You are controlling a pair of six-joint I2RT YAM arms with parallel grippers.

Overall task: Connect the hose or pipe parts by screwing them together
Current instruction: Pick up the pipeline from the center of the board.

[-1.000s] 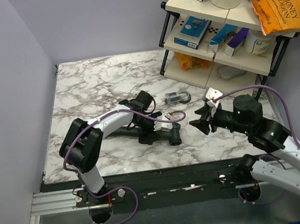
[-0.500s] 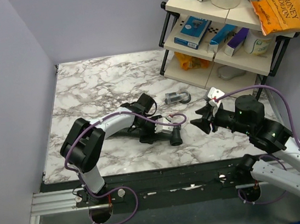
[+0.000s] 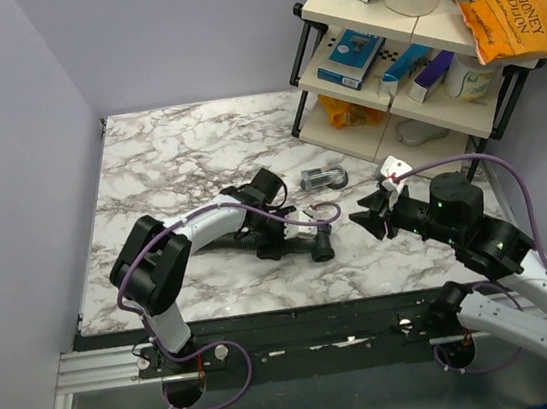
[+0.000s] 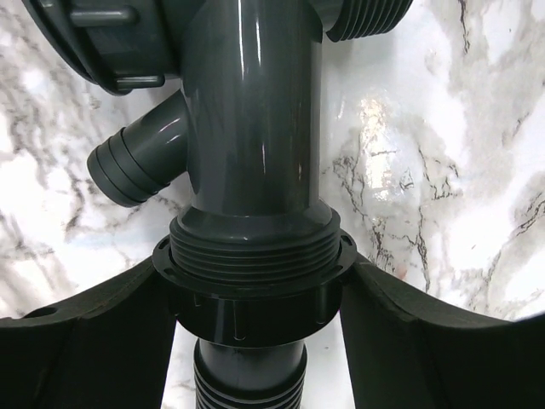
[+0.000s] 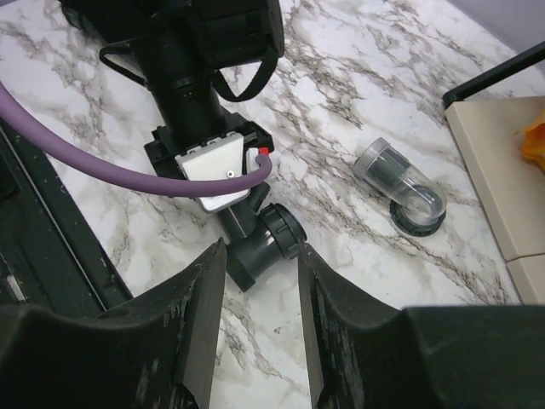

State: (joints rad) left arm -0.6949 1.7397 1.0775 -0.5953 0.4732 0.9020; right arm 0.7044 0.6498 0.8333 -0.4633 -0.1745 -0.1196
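Seen from above, the left arm reaches over the marble table [image 3: 167,158] and its left gripper [image 3: 294,240] sits low on the surface, at the joint where the black ribbed hose [image 3: 222,240] meets the black Y-shaped fitting [image 3: 318,247]. The hose lies on the marble and is mostly hidden under the arm. The fitting rests on the table near the middle of its front half. Beyond it, well apart, a clear end piece [image 3: 323,178] lies on its side. The right gripper [image 3: 366,219] hovers just right of the fitting with its fingers spread and nothing between them. A shelf rack [image 3: 411,96] of boxes and bags stands at the table's far right corner.

The left wrist camera shows the left gripper [image 4: 255,285] clamped on the hose's collar nut [image 4: 255,311], with one finger [image 4: 94,341] pressed against each side of it. Above the nut, the Y-shaped fitting [image 4: 251,128] shows several bare threads, and a barbed side branch [image 4: 136,162] angles off to the left. The ribbed hose [image 4: 249,383] runs out below the nut.

The right wrist camera looks down through the parted, empty right gripper [image 5: 258,260] at the Y-shaped fitting [image 5: 266,243], which lies on the marble beneath it. The left gripper [image 5: 217,175], with its purple cable [image 5: 102,141], is on the fitting's far end. The clear end piece [image 5: 404,183] lies to the right near the shelf edge [image 5: 498,170].
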